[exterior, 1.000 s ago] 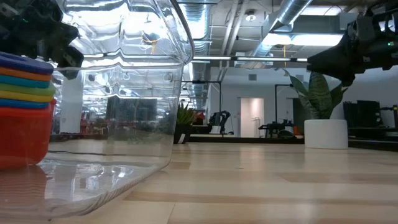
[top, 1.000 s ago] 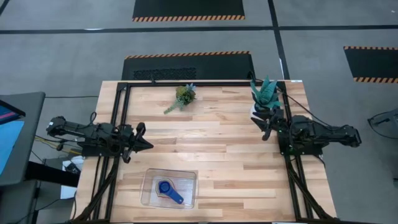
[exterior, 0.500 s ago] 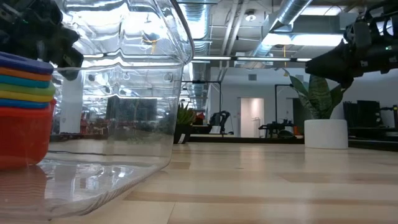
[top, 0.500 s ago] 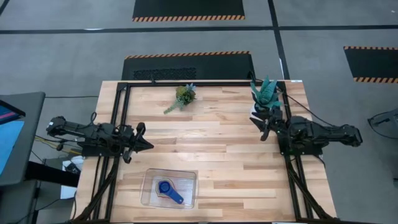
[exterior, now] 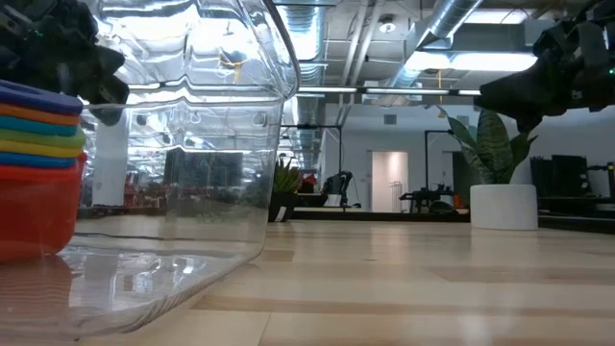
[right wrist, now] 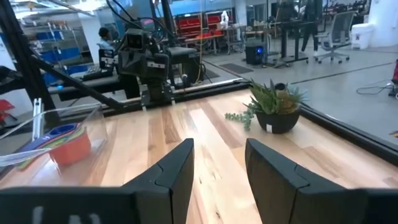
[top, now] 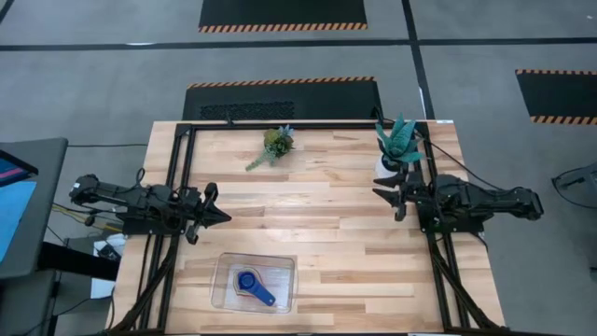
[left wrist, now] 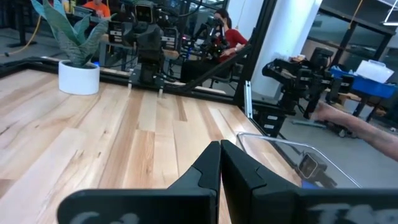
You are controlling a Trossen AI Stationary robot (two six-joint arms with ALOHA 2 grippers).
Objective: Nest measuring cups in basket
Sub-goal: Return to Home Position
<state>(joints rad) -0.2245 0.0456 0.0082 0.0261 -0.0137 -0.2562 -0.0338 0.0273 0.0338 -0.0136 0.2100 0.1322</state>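
The measuring cups sit nested in one stack inside the basket (top: 227, 289), a clear bin near the table's near edge. From above the dark blue cup (top: 248, 281) is on top, its handle toward the near right. The low view shows the stack (exterior: 36, 163) with red at the bottom. The stack also shows in the right wrist view (right wrist: 68, 142). My left gripper (top: 222, 217) is shut, above the table's left part, beyond the basket; its wrist view shows the closed fingertips (left wrist: 219, 155). My right gripper (top: 388, 202) is open, near the right edge beside the tall plant.
A tall plant in a white pot (top: 395, 142) stands at the far right corner, close to my right gripper. A small potted plant (top: 276, 143) lies near the far edge. Bare wood (top: 308, 210) spreads between the two grippers. People show in the room beyond the table.
My right gripper has drifted a little toward the table's near edge, away from the tall plant, and has turned slightly. The cups and basket have stayed where they were.
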